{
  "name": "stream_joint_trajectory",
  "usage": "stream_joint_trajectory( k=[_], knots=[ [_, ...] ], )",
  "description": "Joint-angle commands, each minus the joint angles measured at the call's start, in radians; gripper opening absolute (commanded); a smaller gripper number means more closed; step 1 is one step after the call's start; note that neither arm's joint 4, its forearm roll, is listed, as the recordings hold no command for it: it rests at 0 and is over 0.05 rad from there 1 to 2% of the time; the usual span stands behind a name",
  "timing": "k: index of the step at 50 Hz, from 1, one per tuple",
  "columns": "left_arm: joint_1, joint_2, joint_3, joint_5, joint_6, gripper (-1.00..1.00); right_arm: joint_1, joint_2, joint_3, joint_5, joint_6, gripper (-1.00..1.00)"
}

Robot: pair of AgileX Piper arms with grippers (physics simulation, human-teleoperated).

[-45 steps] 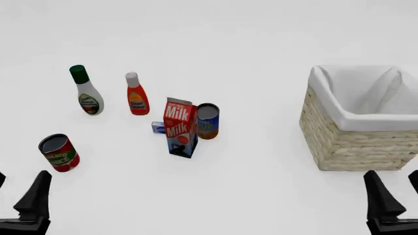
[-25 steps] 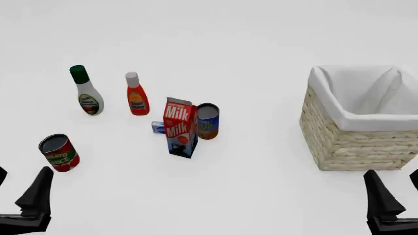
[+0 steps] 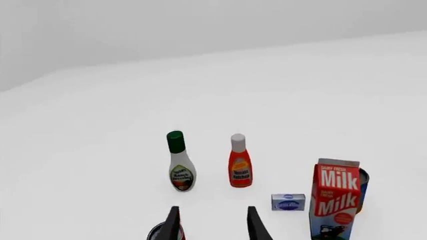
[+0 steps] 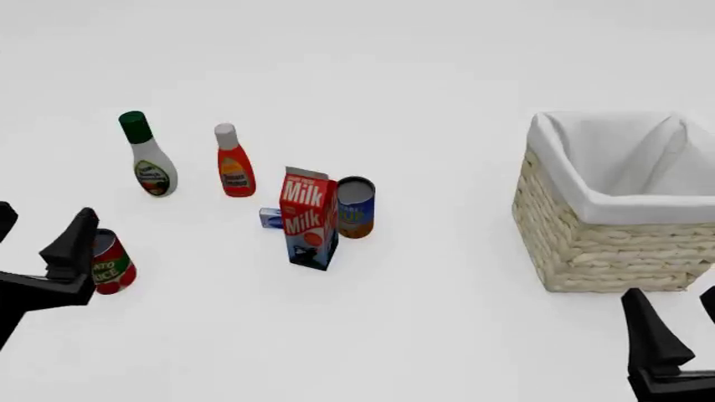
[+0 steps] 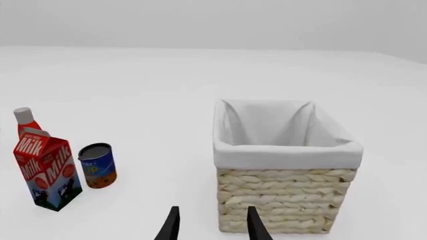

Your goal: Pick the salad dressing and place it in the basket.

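Observation:
The salad dressing [image 4: 147, 159], a white bottle with a dark green cap, stands upright at the far left of the table; it also shows in the left wrist view [image 3: 179, 162]. My left gripper [image 4: 39, 230] is open and empty, nearer than the bottle and to its left, its right finger in front of a tomato sauce can [image 4: 110, 261]. The basket [image 4: 604, 251], woven with a white lining, stands at the right and holds nothing that shows. My right gripper [image 4: 679, 322] is open and empty, just in front of the basket [image 5: 287, 210].
A red bottle [image 4: 233, 163] with a white cap stands right beside the salad dressing. A milk carton [image 4: 310, 218], a blue can [image 4: 355, 207] and a small blue box [image 4: 270, 218] cluster mid-table.
My left gripper has risen and moved forward, now overlapping the tomato sauce can in the front view. The right gripper and all objects have stayed put.

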Motion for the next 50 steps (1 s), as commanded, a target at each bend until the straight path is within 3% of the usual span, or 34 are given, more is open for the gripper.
stream_joint_trajectory(
  k=[1,18,44,50],
  knots=[
    [0.004,0.248,-0.196,-0.065,0.008,1.00,0.011,0.022,0.000,-0.018,0.000,1.00],
    [0.012,0.499,-0.501,-0.006,-0.009,1.00,0.022,0.067,0.012,-0.073,0.004,1.00],
    [0.101,0.992,-1.017,0.136,0.001,1.00,0.031,0.033,0.015,-0.038,0.011,1.00],
    [0.114,1.049,-1.075,0.155,0.005,1.00,0.028,0.025,0.015,-0.029,0.011,1.00]
  ],
)
